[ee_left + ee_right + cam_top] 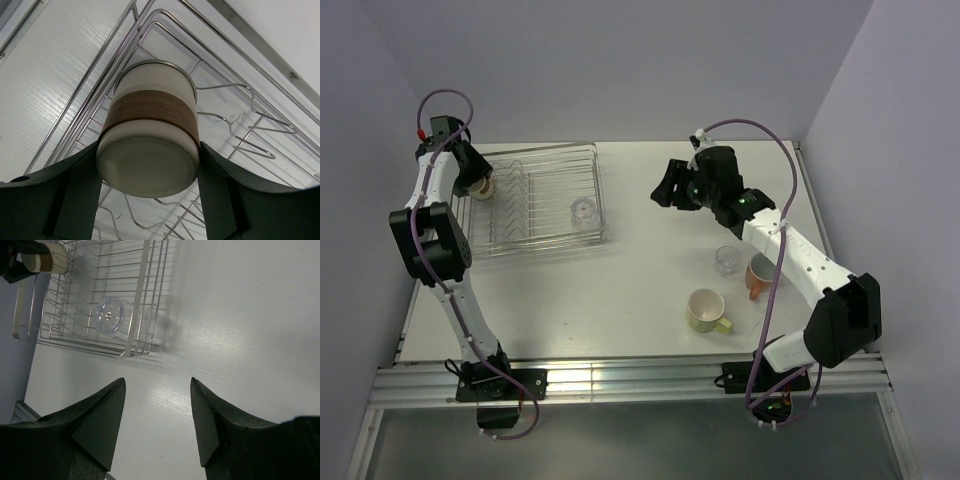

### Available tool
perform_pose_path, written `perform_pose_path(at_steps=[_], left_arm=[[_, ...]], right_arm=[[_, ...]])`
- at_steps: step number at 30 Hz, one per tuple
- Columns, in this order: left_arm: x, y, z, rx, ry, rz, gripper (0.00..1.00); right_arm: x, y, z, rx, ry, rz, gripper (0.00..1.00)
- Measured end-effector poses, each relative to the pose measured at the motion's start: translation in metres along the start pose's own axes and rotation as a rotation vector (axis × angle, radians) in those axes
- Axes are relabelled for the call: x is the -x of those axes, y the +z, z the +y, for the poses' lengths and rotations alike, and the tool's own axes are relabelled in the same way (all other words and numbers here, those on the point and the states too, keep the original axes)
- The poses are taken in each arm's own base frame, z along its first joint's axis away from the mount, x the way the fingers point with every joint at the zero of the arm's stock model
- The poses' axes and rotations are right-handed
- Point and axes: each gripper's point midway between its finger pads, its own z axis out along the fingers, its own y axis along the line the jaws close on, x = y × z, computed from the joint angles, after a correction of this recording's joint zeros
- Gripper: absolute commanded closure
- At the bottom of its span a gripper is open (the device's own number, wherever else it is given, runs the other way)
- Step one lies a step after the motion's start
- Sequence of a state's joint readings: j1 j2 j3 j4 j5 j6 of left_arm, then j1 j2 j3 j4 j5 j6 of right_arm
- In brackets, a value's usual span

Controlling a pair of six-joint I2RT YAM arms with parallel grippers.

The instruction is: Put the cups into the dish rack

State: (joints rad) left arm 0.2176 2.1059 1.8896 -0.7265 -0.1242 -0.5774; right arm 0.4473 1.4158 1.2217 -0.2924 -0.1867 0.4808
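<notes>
Brown-banded cup [150, 135] is hanging clamped in the left gripper [149, 175] above the nine o'clock end of the dish rack [535, 152], so placing is underway, probably needing a lowering between prongs before release, while the right gripper [157, 381] is hovering spread and empty.

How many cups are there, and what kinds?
Clear glasses: 2
Handled mugs: 2, a yellow-green mug and an orange mug
Brown-banded cup: 1
Total: 5 cups
</notes>
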Motion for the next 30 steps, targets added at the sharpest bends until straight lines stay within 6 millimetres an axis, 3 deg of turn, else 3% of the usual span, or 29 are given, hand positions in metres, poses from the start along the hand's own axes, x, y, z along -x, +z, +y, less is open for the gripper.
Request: perform_pose_path(at_steps=[7, 30], left_arm=[[-0.006, 0.015, 0.004, 0.012, 0.0, 0.021, 1.0], [0.001, 0.02, 0.006, 0.021, -0.014, 0.025, 1.0]], right_arm=[[-0.004, 0.004, -0.001, 0.003, 0.001, 0.017, 0.38], [-0.014, 0.014, -0.006, -0.003, 0.0, 0.054, 0.39]])
